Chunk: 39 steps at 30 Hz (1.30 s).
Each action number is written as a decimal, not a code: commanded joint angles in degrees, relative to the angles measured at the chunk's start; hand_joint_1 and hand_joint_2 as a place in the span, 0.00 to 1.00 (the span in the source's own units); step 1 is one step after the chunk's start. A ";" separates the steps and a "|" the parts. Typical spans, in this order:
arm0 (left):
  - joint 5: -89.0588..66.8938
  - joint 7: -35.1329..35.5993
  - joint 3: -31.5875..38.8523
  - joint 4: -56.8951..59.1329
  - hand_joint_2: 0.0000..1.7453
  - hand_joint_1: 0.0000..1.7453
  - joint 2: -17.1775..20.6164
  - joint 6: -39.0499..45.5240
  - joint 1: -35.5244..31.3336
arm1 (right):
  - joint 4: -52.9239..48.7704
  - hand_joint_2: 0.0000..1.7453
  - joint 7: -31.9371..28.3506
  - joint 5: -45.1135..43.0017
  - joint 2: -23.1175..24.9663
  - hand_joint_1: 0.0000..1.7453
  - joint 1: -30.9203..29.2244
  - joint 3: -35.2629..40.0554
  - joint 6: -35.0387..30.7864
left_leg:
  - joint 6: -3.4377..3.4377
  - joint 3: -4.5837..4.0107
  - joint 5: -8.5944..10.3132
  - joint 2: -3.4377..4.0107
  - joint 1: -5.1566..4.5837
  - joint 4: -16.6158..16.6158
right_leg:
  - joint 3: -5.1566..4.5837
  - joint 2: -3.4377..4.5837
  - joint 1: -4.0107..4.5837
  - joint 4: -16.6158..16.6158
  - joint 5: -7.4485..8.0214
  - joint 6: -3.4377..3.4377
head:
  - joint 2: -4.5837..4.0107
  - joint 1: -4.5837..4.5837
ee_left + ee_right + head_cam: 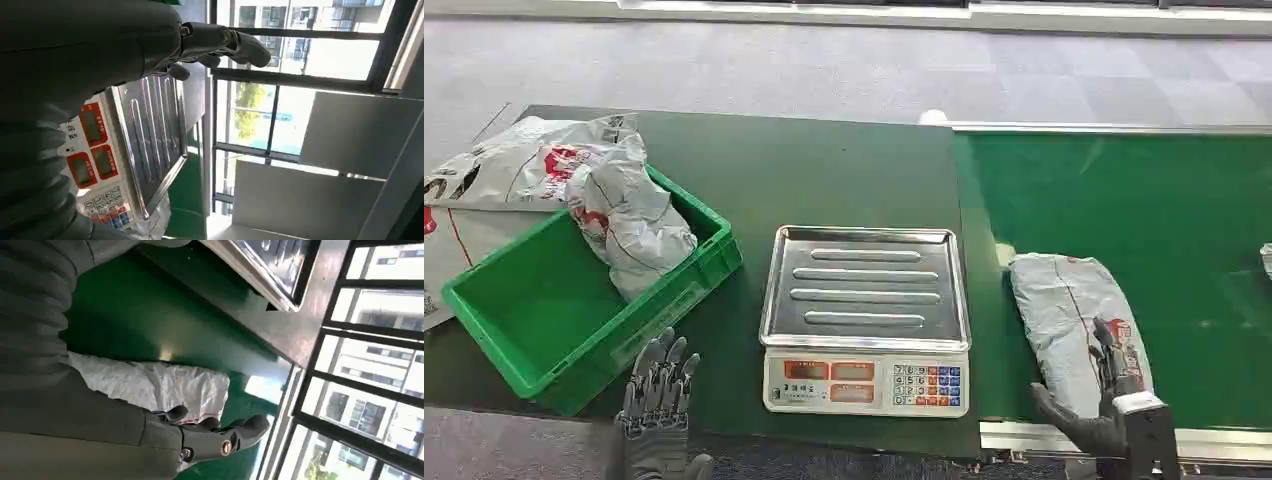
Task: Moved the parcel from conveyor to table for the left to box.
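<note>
A grey plastic-wrapped parcel [1069, 315] lies lengthwise on the green conveyor belt [1144, 210], close to its left edge. My right hand [1104, 400] is at the parcel's near end, fingers lying on top of it and thumb stretched out beside it. In the right wrist view the fingers [210, 435] reach over the crumpled parcel [160, 385] without closing round it. My left hand [659, 390] hovers open at the table's near edge, just in front of the green crate [504, 310], holding nothing. The crate holds another grey parcel [629, 225], which leans on its far wall.
An electronic scale [866, 385] with a steel tray [864, 285] stands between the crate and the conveyor. More grey bags [514, 165] lie behind the crate at the far left. Another pale item [1267, 260] shows at the belt's right edge.
</note>
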 commanded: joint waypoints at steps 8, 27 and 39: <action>-2.95 3.99 2.98 3.56 1.00 0.00 -1.28 -9.13 -2.34 | 19.75 1.00 31.13 48.14 13.04 0.00 -7.71 -15.11 5.05 | -0.02 0.17 0.06 -0.05 0.05 -0.23 | 0.21 -0.06 0.07 -0.22 0.03 -0.12 | 0.00 0.00; -7.36 8.36 14.27 2.56 1.00 0.00 -8.11 -21.77 0.36 | 68.11 1.00 46.63 64.98 21.89 0.00 -36.80 -14.42 33.74 | 0.13 0.29 0.37 0.08 0.08 -0.15 | 0.38 0.14 0.10 -0.35 0.49 0.11 | 0.00 0.00; -8.67 8.82 18.24 1.32 1.00 0.00 -9.79 -24.92 1.02 | 54.84 1.00 46.58 75.98 24.45 1.00 -31.17 -23.07 40.79 | 0.34 0.50 0.31 0.00 0.07 -0.01 | 0.79 0.03 0.05 -0.52 0.35 0.16 | 0.00 0.00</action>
